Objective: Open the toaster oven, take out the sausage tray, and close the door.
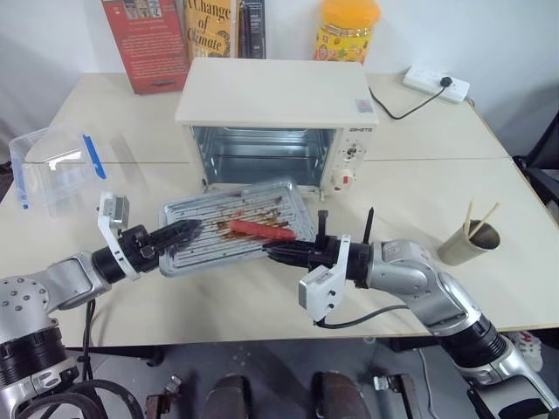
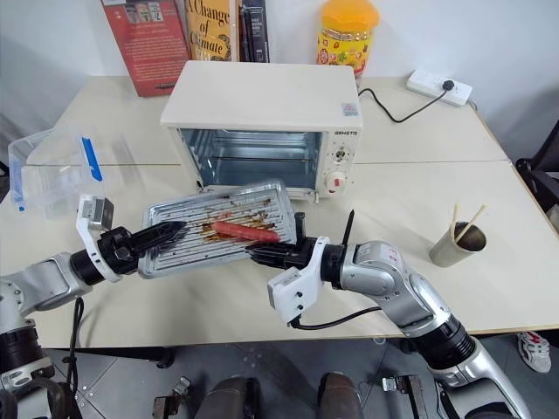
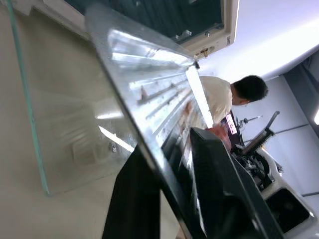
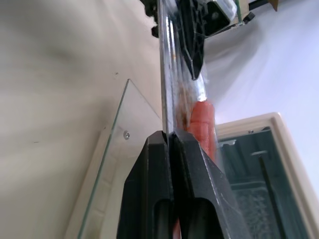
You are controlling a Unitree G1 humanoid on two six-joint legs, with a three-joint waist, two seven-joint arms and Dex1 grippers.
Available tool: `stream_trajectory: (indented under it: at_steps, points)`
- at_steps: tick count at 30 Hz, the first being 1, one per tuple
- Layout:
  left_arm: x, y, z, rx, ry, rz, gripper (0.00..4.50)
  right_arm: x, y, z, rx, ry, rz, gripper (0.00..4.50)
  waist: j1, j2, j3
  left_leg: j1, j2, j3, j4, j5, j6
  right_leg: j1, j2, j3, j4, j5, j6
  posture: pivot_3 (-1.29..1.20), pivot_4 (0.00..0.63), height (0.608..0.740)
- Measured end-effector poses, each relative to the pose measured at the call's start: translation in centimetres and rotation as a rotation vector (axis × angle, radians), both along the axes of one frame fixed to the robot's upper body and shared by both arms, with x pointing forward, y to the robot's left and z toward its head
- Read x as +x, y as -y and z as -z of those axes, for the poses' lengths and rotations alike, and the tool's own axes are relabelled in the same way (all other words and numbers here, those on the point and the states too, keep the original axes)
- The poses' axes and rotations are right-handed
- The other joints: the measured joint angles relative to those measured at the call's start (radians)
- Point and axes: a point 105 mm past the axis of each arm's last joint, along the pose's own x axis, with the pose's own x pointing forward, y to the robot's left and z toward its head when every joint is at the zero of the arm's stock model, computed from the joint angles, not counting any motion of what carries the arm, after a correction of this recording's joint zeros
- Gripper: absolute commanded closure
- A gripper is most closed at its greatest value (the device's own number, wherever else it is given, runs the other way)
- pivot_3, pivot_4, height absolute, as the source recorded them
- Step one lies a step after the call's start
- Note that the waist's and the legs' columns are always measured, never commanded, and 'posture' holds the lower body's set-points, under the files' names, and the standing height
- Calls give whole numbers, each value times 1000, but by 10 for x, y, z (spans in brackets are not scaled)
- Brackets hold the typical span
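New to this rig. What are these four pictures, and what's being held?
A two-armed humanoid robot. Two pictures come from its head camera, looking down at a table; the other two from a camera on each wrist, looking along the black fingers. On the table stands a toaster oven with its glass door folded down. Both grippers hold the sausage tray above the door: the left gripper on one edge, the right gripper shut on the opposite edge. A red sausage lies on the tray.

Bright, even room light; soft shadows on the worktop (image 1: 262, 305). Glare streaks the sausage tray (image 3: 149, 94) in the left wrist view, where near fingers (image 3: 224, 189) seem blurred.
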Motion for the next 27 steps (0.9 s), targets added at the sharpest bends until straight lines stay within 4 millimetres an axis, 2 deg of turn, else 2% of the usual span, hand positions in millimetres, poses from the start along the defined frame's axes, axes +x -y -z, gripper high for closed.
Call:
stream_trajectory:
  at_steps: [10, 11, 16, 23, 27]
  points:
    - [-3, 3, 7, -37, -16, -47, 3920, 4, 1, 3, -12, -11, 0, 4500, 1, 0, 0, 0, 0, 0, 0, 0, 0, 1, 0, 0, 0, 0, 0, 0, 150, 740]
    - [-3, 4, 8, -41, -19, -51, 3920, 5, 2, 3, -17, -12, 2, 3954, 1, 0, 0, 0, 0, 0, 0, 0, 0, 1, 0, 0, 0, 0, 0, 0, 150, 740]
    - [-3, 15, 18, -83, -51, -43, 3920, -2, -1, -2, -31, 12, -35, 2505, 2, 0, 0, 0, 0, 0, 0, 0, 0, 1, 0, 0, -1, 0, 0, 0, 150, 740]
    - [1, 16, 16, -106, -35, -63, 3920, -10, -1, -3, -41, 10, -85, 106, 3, 0, 0, 0, 0, 0, 0, 0, 0, 1, 0, 0, -1, 0, 0, 0, 150, 740]
    - [3, 14, 15, -116, -23, -86, 3920, -16, 0, -2, -31, -26, -113, 0, 3, 0, 0, 0, 0, 1, 0, 0, 0, 1, 0, 0, -1, 0, 0, 0, 150, 740]
